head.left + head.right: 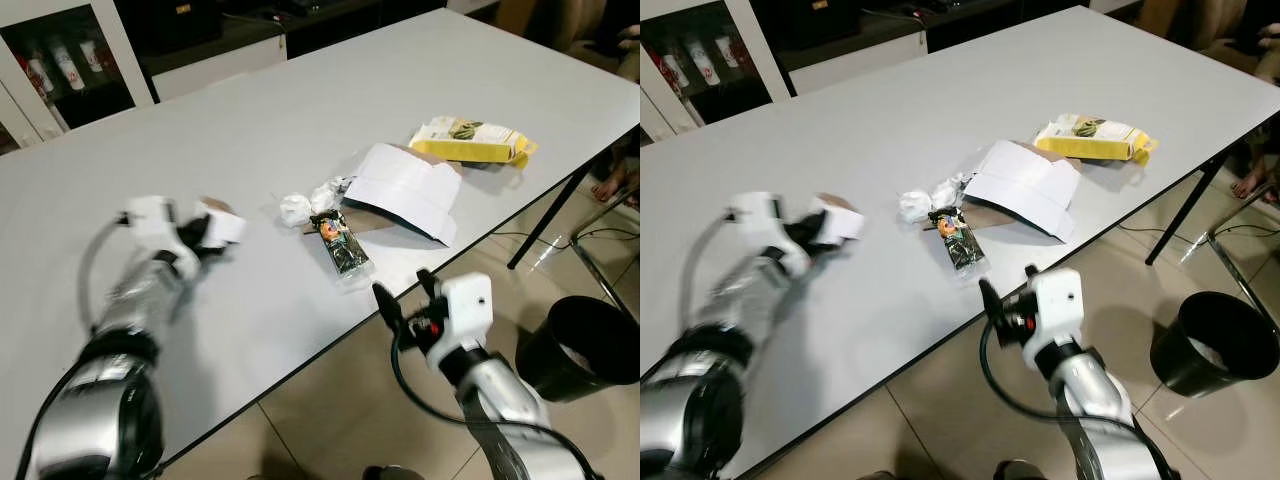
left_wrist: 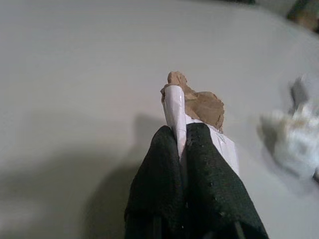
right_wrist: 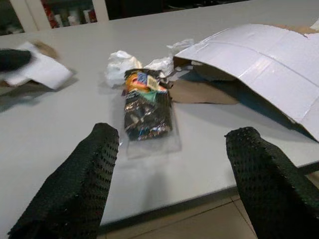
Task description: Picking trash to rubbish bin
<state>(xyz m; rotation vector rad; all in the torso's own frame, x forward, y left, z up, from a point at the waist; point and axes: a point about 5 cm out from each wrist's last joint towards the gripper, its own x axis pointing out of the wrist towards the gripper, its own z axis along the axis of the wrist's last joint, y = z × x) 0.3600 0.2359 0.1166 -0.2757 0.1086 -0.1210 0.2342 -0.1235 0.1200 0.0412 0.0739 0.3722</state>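
My left gripper [image 1: 207, 232] hovers over the grey table [image 1: 250, 120] on its left side, shut on a torn scrap of white and brown card [image 2: 192, 107]. Trash lies near the table's front edge: a dark snack wrapper [image 1: 343, 243], crumpled white tissue [image 1: 300, 206], a large folded white cardboard sheet [image 1: 405, 188] and a yellow packet [image 1: 470, 142]. My right gripper [image 1: 402, 288] is open just off the front edge, facing the snack wrapper [image 3: 147, 112] with nothing between its fingers [image 3: 82, 184]. The black rubbish bin [image 1: 585, 350] stands on the floor to the right.
A table leg [image 1: 545, 220] and cables run down beside the bin. A person's foot [image 1: 605, 187] is at the far right. A white cabinet with glass doors [image 1: 70, 60] stands behind the table. Tiled floor [image 1: 330, 420] lies below the front edge.
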